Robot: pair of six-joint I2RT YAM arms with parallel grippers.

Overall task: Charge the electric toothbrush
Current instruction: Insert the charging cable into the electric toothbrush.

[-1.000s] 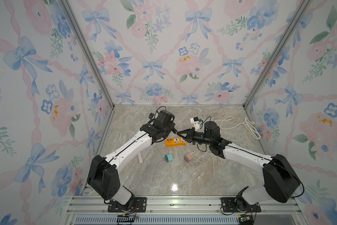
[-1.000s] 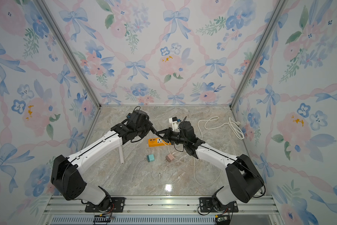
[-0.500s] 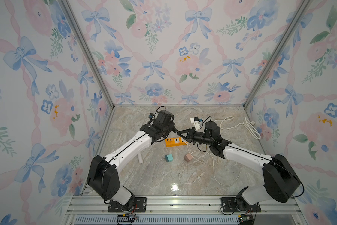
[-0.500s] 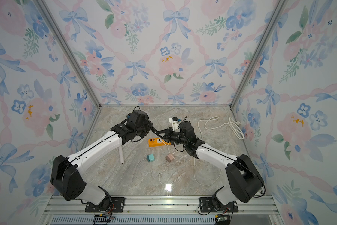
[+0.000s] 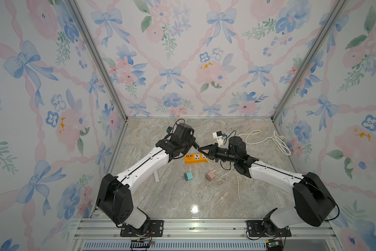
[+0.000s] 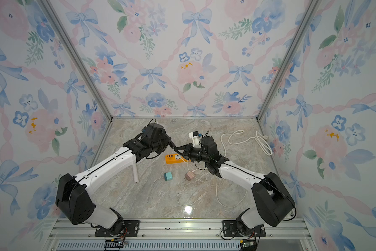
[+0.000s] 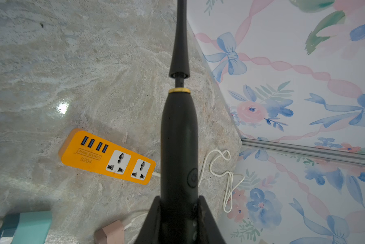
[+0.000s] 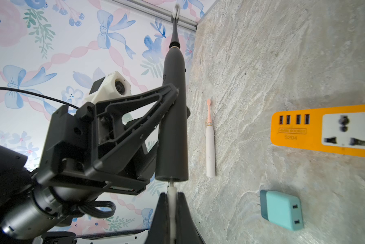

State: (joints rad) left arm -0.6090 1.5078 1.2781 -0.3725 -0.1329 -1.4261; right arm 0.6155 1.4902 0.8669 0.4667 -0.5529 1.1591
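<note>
In the left wrist view my left gripper (image 7: 179, 200) is shut on the lower handle of a black electric toothbrush (image 7: 179, 135) with a gold ring. The toothbrush is held off the table. In the right wrist view my right gripper (image 8: 171, 194) is shut on a white charging-cable plug (image 8: 171, 191). The plug's thin tip meets the bottom end of the black toothbrush (image 8: 174, 126). In both top views the two grippers meet tip to tip above the orange power strip (image 5: 194, 158), left gripper (image 5: 195, 145) against right gripper (image 5: 199, 148).
A teal adapter (image 5: 188, 176) and a pink adapter (image 5: 209, 176) lie in front of the strip, with thin white cable (image 5: 237, 187) looping near them. A white and pink toothbrush (image 6: 135, 173) lies by my left arm. A thick white cord (image 5: 267, 139) coils at the back right.
</note>
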